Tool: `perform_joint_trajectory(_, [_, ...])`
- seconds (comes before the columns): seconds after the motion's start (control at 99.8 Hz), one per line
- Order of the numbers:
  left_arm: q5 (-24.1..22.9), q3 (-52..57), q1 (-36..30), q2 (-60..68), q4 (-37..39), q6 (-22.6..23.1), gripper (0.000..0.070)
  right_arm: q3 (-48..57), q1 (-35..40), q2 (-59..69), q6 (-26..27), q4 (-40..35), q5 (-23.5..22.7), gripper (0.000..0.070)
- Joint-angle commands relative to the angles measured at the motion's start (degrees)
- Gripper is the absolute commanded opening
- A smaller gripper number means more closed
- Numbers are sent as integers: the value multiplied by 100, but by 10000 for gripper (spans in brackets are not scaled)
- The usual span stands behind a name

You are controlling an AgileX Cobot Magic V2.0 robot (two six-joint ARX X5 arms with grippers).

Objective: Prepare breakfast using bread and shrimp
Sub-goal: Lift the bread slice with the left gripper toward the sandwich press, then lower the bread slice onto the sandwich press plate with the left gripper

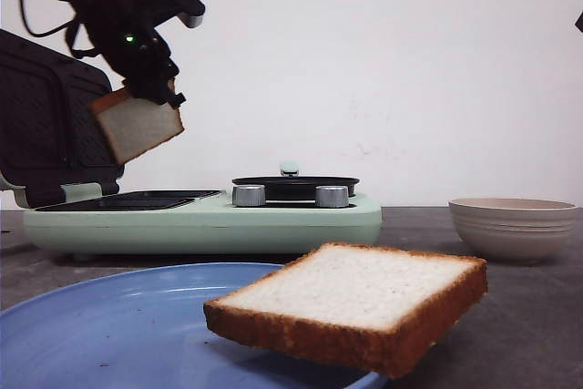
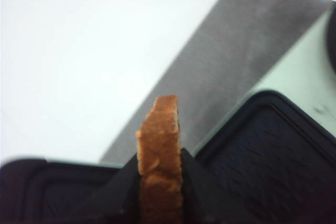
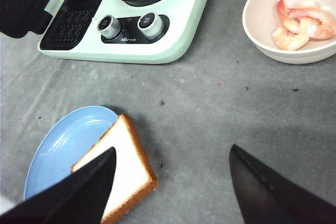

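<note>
Nearest, one slice of bread (image 1: 351,302) lies on the blue plate (image 1: 109,325), hanging over its rim, waiting its turn. The right gripper (image 3: 170,182) hangs high above it with its fingers wide apart, holding nothing. Farther back sits the green breakfast maker (image 1: 205,218), lid up so bread can go in. The left gripper (image 1: 155,88) is pinched tight on the second slice (image 1: 137,125), above the open grill plate (image 1: 137,199). The bowl (image 3: 286,17) keeps the shrimp (image 3: 299,24) ready.
</note>
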Motion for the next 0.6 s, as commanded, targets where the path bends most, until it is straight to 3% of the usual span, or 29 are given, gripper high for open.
perform_joint_trajectory(0.0, [-13,251,-39,201,94,417,0,85,24,17,-85,31,-15,426])
perform_joint_trajectory(0.17, [66,400,-42,459,92,890,0,85,24,17,-90,26,-15,426])
perform_joint_trajectory(0.591, [138,400,-42,911,87,1056,0,85,116,17,-133,-4,-13,426])
